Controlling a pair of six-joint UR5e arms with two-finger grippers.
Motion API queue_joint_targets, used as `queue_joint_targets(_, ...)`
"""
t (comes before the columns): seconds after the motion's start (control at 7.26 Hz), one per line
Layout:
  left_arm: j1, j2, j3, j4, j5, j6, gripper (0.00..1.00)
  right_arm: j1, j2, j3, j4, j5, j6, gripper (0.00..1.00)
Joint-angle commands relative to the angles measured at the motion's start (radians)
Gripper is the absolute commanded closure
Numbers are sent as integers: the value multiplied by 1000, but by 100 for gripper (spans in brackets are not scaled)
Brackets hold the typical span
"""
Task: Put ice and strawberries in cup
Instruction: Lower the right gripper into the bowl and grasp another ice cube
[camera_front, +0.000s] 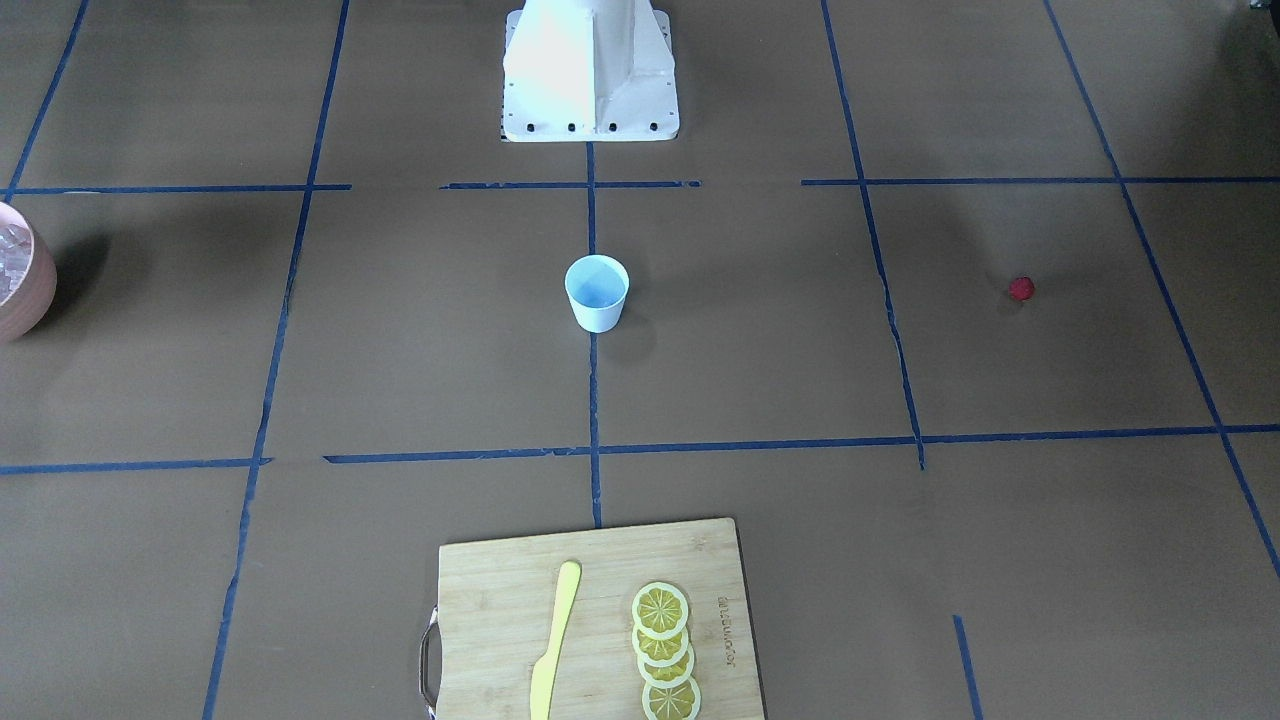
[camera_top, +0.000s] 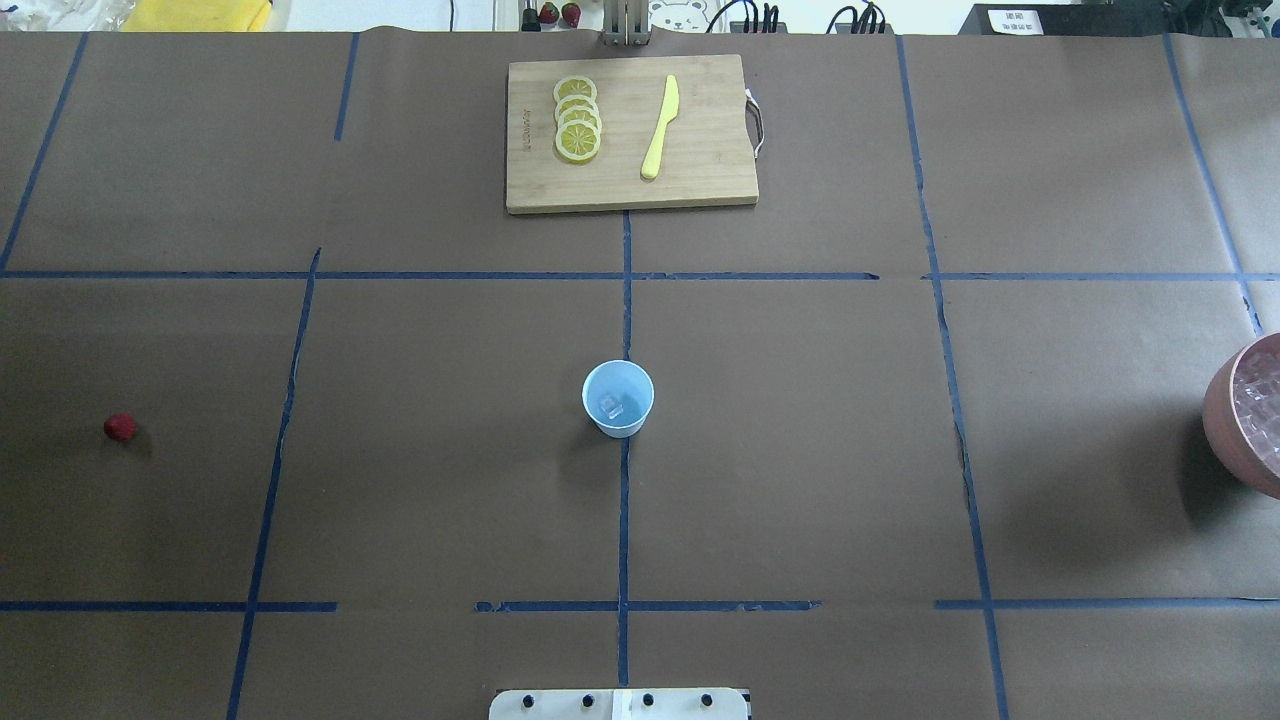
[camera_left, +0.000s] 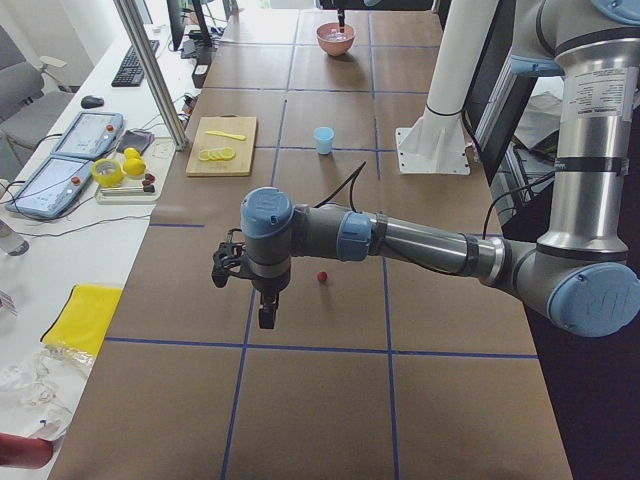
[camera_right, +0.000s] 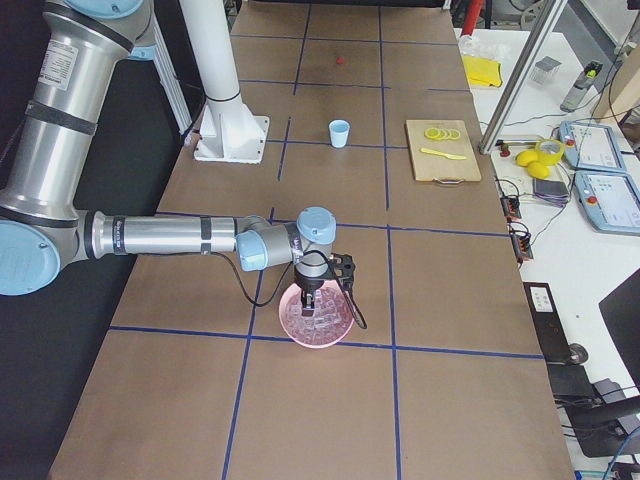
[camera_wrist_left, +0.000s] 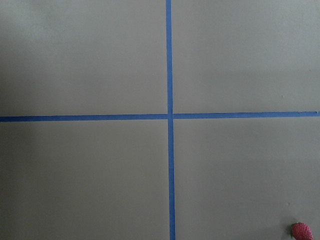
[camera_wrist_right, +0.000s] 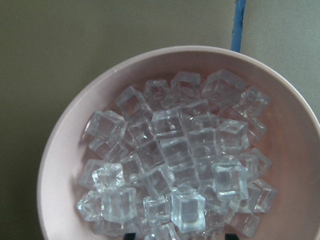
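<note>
Clear ice (camera_wrist_right: 170, 160) fills the pink bowl (camera_wrist_right: 62, 155); the cup (camera_top: 634, 384) holds one cube (camera_top: 611, 406).

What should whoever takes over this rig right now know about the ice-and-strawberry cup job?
Left hand: hovers above the brown table near the small red strawberry. Can't tell if it is open or shut.
Right hand: above the pink bowl of clear ice cubes. Part open.
Pale blue tapered cup: upright at mid-table, with what looks like one ice cube inside.
Done: apparently one cube in.
Left: strawberry into the cup, plus more ice if wanted.
</note>
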Motion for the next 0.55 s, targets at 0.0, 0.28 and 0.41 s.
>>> queue_joint_targets(0.0, 0, -1, 0, 0, 0, -6, 0, -22, 19, -32, 2, -5, -2, 33)
queue_joint_targets(0.28, 2, -1, -3, 0, -1, -12, 0, -22, 59, -78, 3, -4, -2, 33)
queue_joint_targets(0.41, 2, -1, -3, 0, -1, -12, 0, -22, 59, -78, 3, -4, -4, 33)
